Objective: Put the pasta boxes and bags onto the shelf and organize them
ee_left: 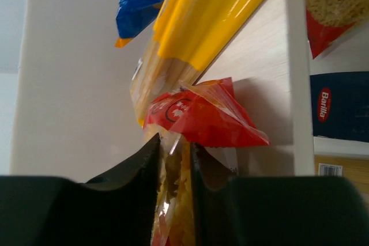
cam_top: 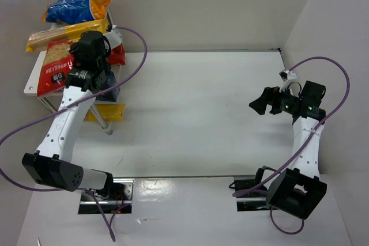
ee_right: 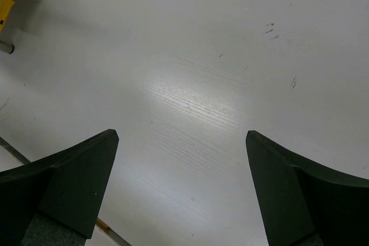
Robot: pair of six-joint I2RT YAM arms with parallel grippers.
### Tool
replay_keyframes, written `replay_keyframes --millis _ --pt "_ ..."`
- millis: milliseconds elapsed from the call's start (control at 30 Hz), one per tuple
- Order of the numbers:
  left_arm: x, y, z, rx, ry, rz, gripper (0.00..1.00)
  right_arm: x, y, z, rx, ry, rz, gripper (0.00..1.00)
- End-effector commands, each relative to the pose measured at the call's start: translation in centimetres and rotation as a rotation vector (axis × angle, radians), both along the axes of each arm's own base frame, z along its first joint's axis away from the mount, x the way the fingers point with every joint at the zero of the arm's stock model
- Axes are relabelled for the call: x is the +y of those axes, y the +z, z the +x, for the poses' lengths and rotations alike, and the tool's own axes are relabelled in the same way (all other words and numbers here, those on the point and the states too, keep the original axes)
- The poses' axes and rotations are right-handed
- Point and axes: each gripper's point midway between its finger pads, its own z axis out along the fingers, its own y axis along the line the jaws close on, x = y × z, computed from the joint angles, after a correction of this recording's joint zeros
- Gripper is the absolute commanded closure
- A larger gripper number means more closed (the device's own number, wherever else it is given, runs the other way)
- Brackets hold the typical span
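**Though hidden overhead, the grip shows at the wrist**

A large red-and-clear crinkly pasta bag (ee_left: 202, 116) lies at the white shelf board (ee_left: 256, 61) edge, between the left gripper (ee_left: 174, 145) and its barely parted jaws; whether they pinch it is unclear. Far from that board, the right gripper (ee_right: 181, 136) gapes empty.

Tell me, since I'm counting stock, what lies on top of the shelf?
On the shelf: a blue-and-orange bag, a yellow spaghetti bag and a red-labelled clear bag. The left arm hides part of the board.
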Motion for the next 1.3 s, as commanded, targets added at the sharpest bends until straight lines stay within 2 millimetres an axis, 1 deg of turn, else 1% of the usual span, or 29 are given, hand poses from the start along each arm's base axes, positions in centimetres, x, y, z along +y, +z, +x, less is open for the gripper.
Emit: replay_keyframes --millis 0,33,133,167,200,233,300,367,433,467,533,567,633,667,700,733,767,800,833,867,900,967,1000,1033,1100,1133,1167,1200,1267 --pt "-0.8 -1.0 0.9 -0.029 -0.045 -0.081 0.62 -0.2 0.8 0.5 -0.056 0.006 -0.034 0.00" --pt "-1.0 -1.5 1.1 -0.016 -0.057 -0.082 0.58 -0.2 0.8 0.5 -0.056 0.006 -0.034 0.00" --pt "-1.1 -2.2 1.2 0.000 -0.064 -0.090 0.34 -0.3 0.5 0.6 -0.048 0.007 -0.030 0.00" --pt "-1.1 -2.2 1.2 0.000 -0.065 -0.090 0.29 -0.3 0.5 0.6 -0.048 0.007 -0.030 0.00" --pt "-1.3 -2.4 1.2 0.006 -0.071 -0.100 0.19 -0.3 0.5 0.6 -0.048 0.007 -0.030 0.00" --pt "-1.8 -2.5 1.3 0.007 -0.088 -0.103 0.13 -0.3 0.5 0.6 -0.048 0.007 -0.030 0.00" --pt "-1.7 -2.1 1.0 -0.009 -0.087 -0.113 0.02 -0.3 0.5 0.6 -0.048 0.007 -0.030 0.00" --pt "-2.4 -2.1 1.1 0.000 -0.110 -0.116 0.00 -0.3 0.5 0.6 -0.048 0.007 -0.030 0.00" --pt "-2.8 -0.9 0.7 -0.022 -0.129 -0.129 0.00 -0.3 0.5 0.6 -0.048 0.007 -0.030 0.00" --pt "-2.8 -0.7 0.6 -0.028 -0.127 -0.138 0.00 -0.3 0.5 0.6 -0.048 0.007 -0.030 0.00" --pt "-3.7 -0.4 0.4 -0.020 -0.148 -0.145 0.00 -0.3 0.5 0.6 -0.048 0.007 -0.030 0.00" --pt "-4.5 0.2 0.4 -0.030 -0.175 -0.160 0.00 -0.3 0.5 0.6 -0.048 0.007 -0.030 0.00" --pt "-5.4 0.2 0.0 -0.021 -0.197 -0.189 0.00 -0.3 0.5 0.6 -0.048 0.007 -0.030 0.00" --pt "-6.6 0.4 0.0 -0.016 -0.234 -0.200 0.00 -0.1 0.8 0.5 -0.059 0.013 -0.028 0.00" --pt "-7.2 1.1 -0.2 -0.030 -0.255 -0.216 0.00 -0.1 0.8 0.5 -0.059 0.013 -0.028 0.00" --pt "-7.7 0.9 -0.5 -0.017 -0.262 -0.231 0.00 -0.1 0.8 0.5 -0.059 0.013 -0.028 0.00" --pt "-9.0 1.3 -0.9 -0.022 -0.304 -0.246 0.00 -0.1 0.8 0.5 -0.059 0.013 -0.028 0.00" --pt "-9.4 1.5 -1.2 -0.018 -0.314 -0.254 0.00 -0.1 0.8 0.5 -0.059 0.013 -0.028 0.00" --pt "-10.0 1.2 -1.4 -0.003 -0.326 -0.259 0.00 -0.1 0.8 0.5 -0.059 0.013 -0.028 0.00" --pt "-11.1 1.3 -1.6 -0.004 -0.359 -0.287 0.00 -0.1 1.0 0.4 -0.067 0.013 -0.032 0.00" --pt "-11.6 0.6 -1.7 0.022 -0.383 -0.308 0.00 -0.1 1.0 0.4 -0.067 0.013 -0.032 0.00" --pt "-13.1 0.2 -2.1 0.040 -0.431 -0.374 0.00 -0.1 1.0 0.4 -0.067 0.013 -0.032 0.00" --pt "-13.8 -0.6 -2.4 0.074 -0.455 -0.399 0.00 -0.1 1.0 0.4 -0.067 0.013 -0.032 0.00" --pt "-15.1 -1.3 -2.6 0.108 -0.511 -0.441 0.00 -0.1 1.0 0.4 -0.067 0.013 -0.032 0.00" --pt "-16.4 -4.2 -3.0 0.189 -0.536 -0.513 0.00 -0.7 1.1 0.6 -0.067 -0.020 -0.057 0.00" --pt "-17.9 -5.8 -3.4 0.252 -0.592 -0.560 0.00 -0.9 0.9 0.6 -0.063 -0.031 -0.067 0.00" --pt "-18.7 -8.2 -3.9 0.318 -0.598 -0.604 0.00 -1.3 0.7 0.7 -0.055 -0.050 -0.081 0.00" --pt "-20.1 -9.4 -4.4 0.367 -0.649 -0.654 0.00 -1.4 0.7 0.7 -0.053 -0.057 -0.087 0.00" --pt "-21.4 -11.3 -5.1 0.449 -0.689 -0.703 0.00 -1.8 0.5 0.8 -0.041 -0.080 -0.096 0.00"
